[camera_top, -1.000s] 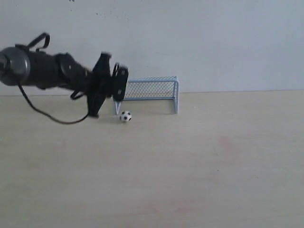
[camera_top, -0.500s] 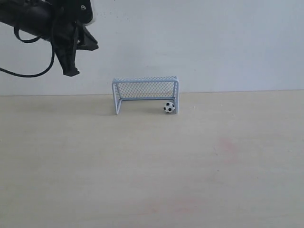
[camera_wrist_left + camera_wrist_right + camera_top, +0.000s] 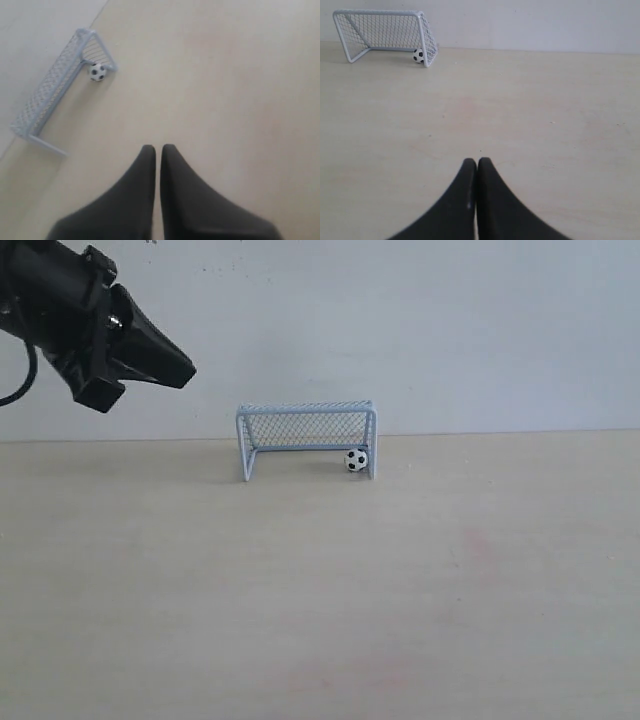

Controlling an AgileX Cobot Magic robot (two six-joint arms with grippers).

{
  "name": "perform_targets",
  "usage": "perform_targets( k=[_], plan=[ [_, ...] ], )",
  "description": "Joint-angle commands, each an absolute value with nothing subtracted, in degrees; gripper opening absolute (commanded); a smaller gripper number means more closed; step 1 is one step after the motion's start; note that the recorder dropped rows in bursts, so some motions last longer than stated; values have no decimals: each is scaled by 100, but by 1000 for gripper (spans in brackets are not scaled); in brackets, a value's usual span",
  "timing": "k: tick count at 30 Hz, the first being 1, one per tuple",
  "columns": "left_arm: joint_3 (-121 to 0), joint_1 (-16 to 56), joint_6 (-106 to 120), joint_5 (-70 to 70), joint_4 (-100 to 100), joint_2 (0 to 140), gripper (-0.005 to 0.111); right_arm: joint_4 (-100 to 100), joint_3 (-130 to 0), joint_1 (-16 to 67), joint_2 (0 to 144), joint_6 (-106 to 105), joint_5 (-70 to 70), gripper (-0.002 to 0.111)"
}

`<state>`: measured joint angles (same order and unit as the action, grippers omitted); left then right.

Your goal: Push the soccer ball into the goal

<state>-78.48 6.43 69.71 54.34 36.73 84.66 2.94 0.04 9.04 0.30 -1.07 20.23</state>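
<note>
The soccer ball (image 3: 355, 460) (image 3: 97, 72) (image 3: 419, 55) rests inside the light blue-grey goal (image 3: 306, 427) (image 3: 52, 87) (image 3: 385, 31), against its right post, at the back of the table by the wall. My left gripper (image 3: 186, 371) (image 3: 158, 148) hangs high at the upper left, well away from the goal, shut with nothing between its fingers. My right gripper (image 3: 477, 161) is shut and empty, low over the table far in front of the goal; it does not show in the exterior view.
The pale wooden table (image 3: 400, 580) stretches in front of the goal. A plain white wall (image 3: 450, 330) rises right behind the goal.
The ball rolled from the goal's left post into the goal and now sits at the right post. My left arm lifted from beside the ball to the upper left.
</note>
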Motion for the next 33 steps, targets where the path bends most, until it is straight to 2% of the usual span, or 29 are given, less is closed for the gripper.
perform_targets(
  k=[1,7,12,16,25,30,33],
  plan=[
    [-7235,631,7124,5723,4222,7733,4,284,0,865,0,-116,1957,0],
    [-6347,631,7289,5731,4611,6608,4,284,0,865,0,-116,1957,0],
    [-5730,631,7301,5876,5730,5763,4,284,0,865,0,-116,2002,0],
    [-5563,631,7272,6012,6377,5297,4,284,0,865,0,-116,2002,0],
    [-5563,631,7242,5976,6377,4769,4,284,0,865,0,-116,2002,0],
    [-5563,631,5841,6553,5830,4532,4,284,0,865,0,-116,2002,0],
    [-5563,631,4605,6582,5632,3617,4,284,0,865,0,-116,2002,0]
  ],
)
